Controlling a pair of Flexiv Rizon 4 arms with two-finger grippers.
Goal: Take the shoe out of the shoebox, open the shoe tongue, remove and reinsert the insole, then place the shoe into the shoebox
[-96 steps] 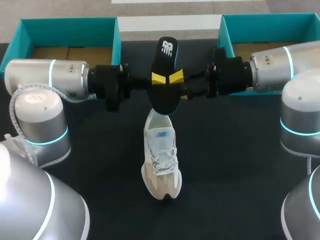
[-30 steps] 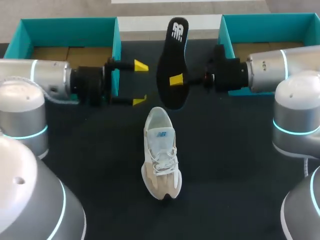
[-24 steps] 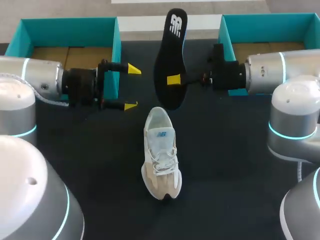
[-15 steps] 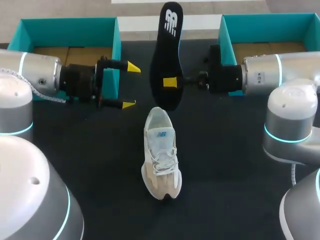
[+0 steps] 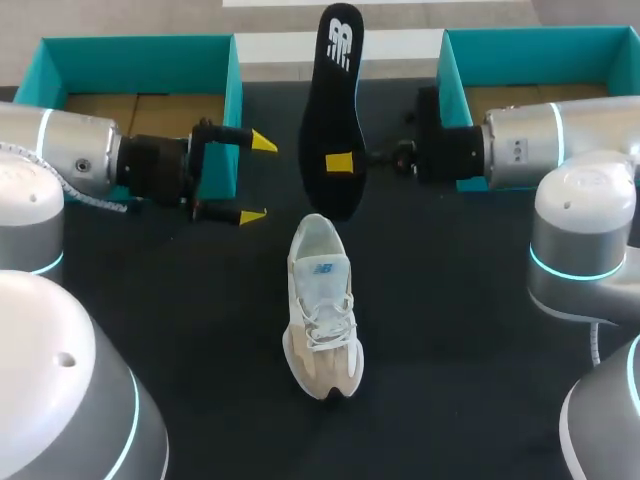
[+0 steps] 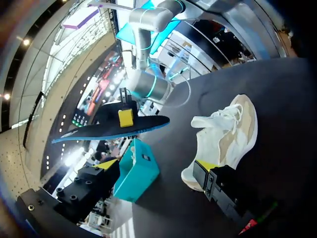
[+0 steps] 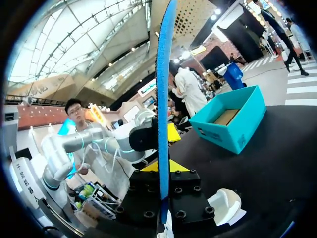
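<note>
Black insole with a blue edge: held in the air over the far half of the table, between the two boxes, its near end just beyond the shoe's heel opening

Right claw: pinching the insole from both faces nearer its near end; one yellow tip shows on the black face

Left claw: fingers spread wide, nothing between them; beside the insole and apart from it

White and beige shoe: laced, upright on its sole at the middle of the table, toe towards the robot, heel towards the insole; apart from both claws

Teal left box and teal right box: open, at the far corners, brown card inside
</note>
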